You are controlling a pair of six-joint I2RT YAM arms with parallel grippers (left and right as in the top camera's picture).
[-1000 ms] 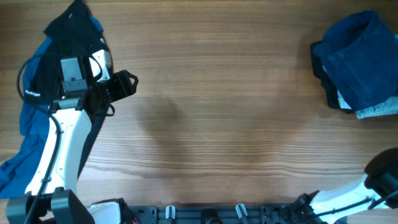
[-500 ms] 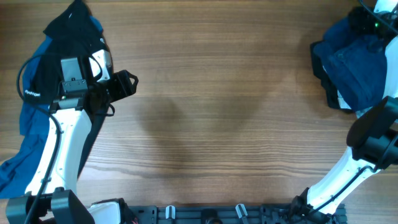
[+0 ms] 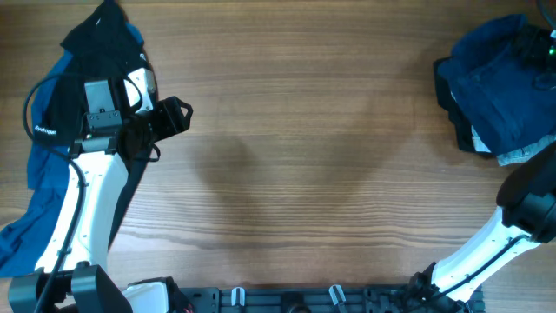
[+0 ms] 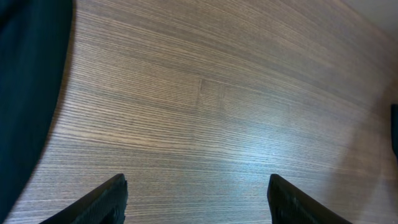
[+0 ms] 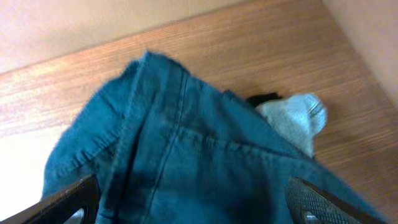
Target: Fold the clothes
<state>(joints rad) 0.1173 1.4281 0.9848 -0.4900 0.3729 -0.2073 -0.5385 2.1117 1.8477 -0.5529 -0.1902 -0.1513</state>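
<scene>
The dark navy shorts (image 3: pixel 499 87) lie crumpled at the table's far right, over a strip of light denim jeans (image 3: pixel 526 155). In the right wrist view the shorts (image 5: pixel 186 143) fill the frame, with a pale jeans corner (image 5: pixel 292 118) beyond. My right gripper (image 5: pixel 196 205) hangs open just above them, its fingers (image 5: pixel 323 202) spread wide and holding nothing. At the far left lies the black and royal-blue jacket (image 3: pixel 52 130). My left gripper (image 3: pixel 176 117) stands open beside it over bare wood, and the wrist view shows nothing between that gripper's (image 4: pixel 199 202) fingers.
The wooden table (image 3: pixel 304 156) stretches between the two piles. The right arm (image 3: pixel 521 213) rises from the front right corner up over the shorts. The left arm (image 3: pixel 87 200) lies partly across the jacket. A rail (image 3: pixel 287 300) runs along the front edge.
The right arm has come down and moved left over the shorts. Its jaws opened slightly wider. The left arm has not moved.
</scene>
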